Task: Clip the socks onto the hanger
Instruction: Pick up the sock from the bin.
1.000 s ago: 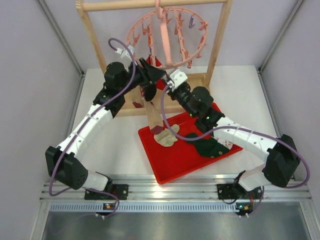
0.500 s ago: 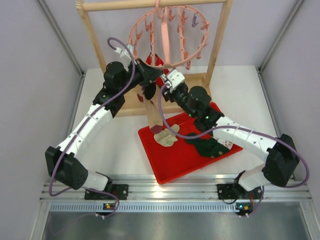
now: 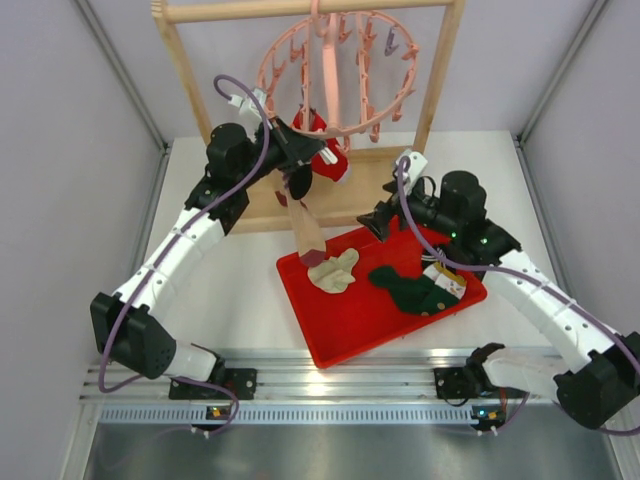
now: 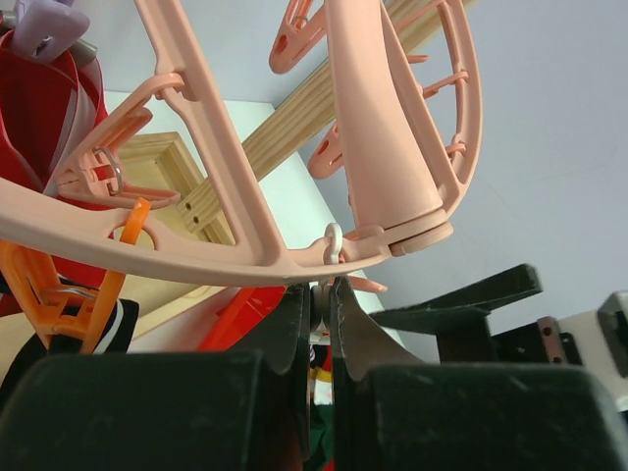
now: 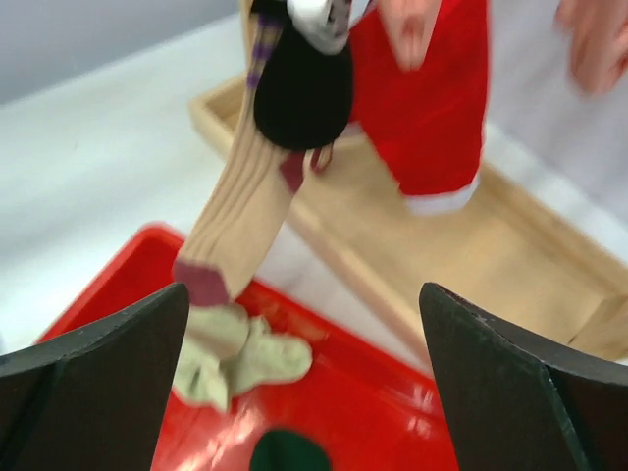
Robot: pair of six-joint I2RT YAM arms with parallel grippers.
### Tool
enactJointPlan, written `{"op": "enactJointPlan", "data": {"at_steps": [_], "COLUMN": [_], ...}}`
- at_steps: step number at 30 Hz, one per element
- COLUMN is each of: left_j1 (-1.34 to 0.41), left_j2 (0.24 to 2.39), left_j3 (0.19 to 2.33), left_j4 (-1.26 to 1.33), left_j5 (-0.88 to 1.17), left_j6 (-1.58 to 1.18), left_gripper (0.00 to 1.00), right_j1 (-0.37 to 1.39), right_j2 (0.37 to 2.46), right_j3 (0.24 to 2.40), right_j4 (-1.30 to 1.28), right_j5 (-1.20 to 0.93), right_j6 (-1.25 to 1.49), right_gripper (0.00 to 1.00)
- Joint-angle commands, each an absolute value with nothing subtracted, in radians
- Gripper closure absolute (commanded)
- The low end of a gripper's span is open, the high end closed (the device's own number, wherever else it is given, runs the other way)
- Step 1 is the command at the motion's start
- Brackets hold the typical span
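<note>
Tan sock [image 3: 309, 233] under hanger [image 3: 330, 90] rim, left jaws pinched together there; right jaws wide apart over tray [image 3: 350, 312] edge.

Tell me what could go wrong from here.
1. The tan sock dangles below the left gripper. Whether it is truly clipped is unclear, so it may drop on release.
2. That gripper sits tight under the ring of the hanger. Pulling away could snag and swing it, shaking the red sock loose.

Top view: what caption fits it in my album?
Left tool at the pink hanger, tan sock dangling; right tool open by red tray.
</note>
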State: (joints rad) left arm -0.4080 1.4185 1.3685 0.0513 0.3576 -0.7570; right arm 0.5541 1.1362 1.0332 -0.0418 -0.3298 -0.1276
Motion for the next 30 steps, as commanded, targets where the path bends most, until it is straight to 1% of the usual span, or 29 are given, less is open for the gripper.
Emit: {"op": "enactJointPlan", "data": {"at_steps": [1, 4, 7, 8, 10, 11, 13, 14, 16, 17, 20, 23, 26, 30], "left_j1": [-0.403, -0.402, -0.403, -0.403, -0.402, -0.402, -0.402, -0.402, -0.402, -0.402, -0.402, -0.402, -0.4, -0.4], "left_j2": [1.414, 1.413, 1.411, 1.411, 1.413, 1.411, 1.41, 1.41, 1.405, 1.404, 1.404, 1.405, 1.405, 1.401], "left_j3": [1.359, 1.353, 1.35, 1.35, 1.353, 1.353, 1.353, 1.351, 1.348, 1.347, 1.344, 1.339, 1.341, 1.339], "left_j4": [0.115, 0.115, 0.114, 0.114, 0.112, 0.113, 0.114, 0.114, 0.112, 0.112, 0.11, 0.117, 0.118, 0.118], "left_j5": [0.373, 0.376, 0.379, 0.38, 0.379, 0.379, 0.382, 0.38, 0.377, 0.374, 0.376, 0.377, 0.379, 0.382], "left_j6": [-0.758, -0.756, -0.756, -0.755, -0.755, -0.752, -0.752, -0.747, -0.744, -0.742, -0.741, -0.744, -0.746, -0.741], "left_gripper": [1.0, 1.0, 1.0, 1.0, 1.0, 1.0, 1.0, 1.0, 1.0, 1.0, 1.0, 1.0, 1.0, 1.0], "right_j1": [0.499, 0.492, 0.489, 0.489, 0.483, 0.473, 0.445, 0.439, 0.439, 0.439, 0.439, 0.436, 0.434, 0.426], "right_j2": [1.109, 1.085, 1.086, 1.092, 1.121, 1.135, 1.157, 1.157, 1.141, 1.134, 1.126, 1.144, 1.161, 1.21], "right_j3": [0.979, 0.916, 0.858, 0.847, 0.828, 0.825, 0.818, 0.812, 0.789, 0.778, 0.746, 0.72, 0.7, 0.683], "right_j4": [-0.289, -0.351, -0.379, -0.399, -0.4, -0.399, -0.382, -0.37, -0.327, -0.315, -0.281, -0.253, -0.21, -0.144], "right_j5": [-0.497, -0.443, -0.385, -0.371, -0.278, -0.202, -0.112, -0.021, 0.082, 0.168, 0.288, 0.343, 0.383, 0.403], "right_j6": [-0.171, -0.198, -0.207, -0.218, -0.198, -0.19, -0.164, -0.16, -0.146, -0.144, -0.141, -0.155, -0.176, -0.242], "right_gripper": [0.0, 0.0, 0.07, 0.12, 0.19, 0.32, 0.43, 0.48, 0.49, 0.53, 0.55, 0.55, 0.58, 0.59]}}
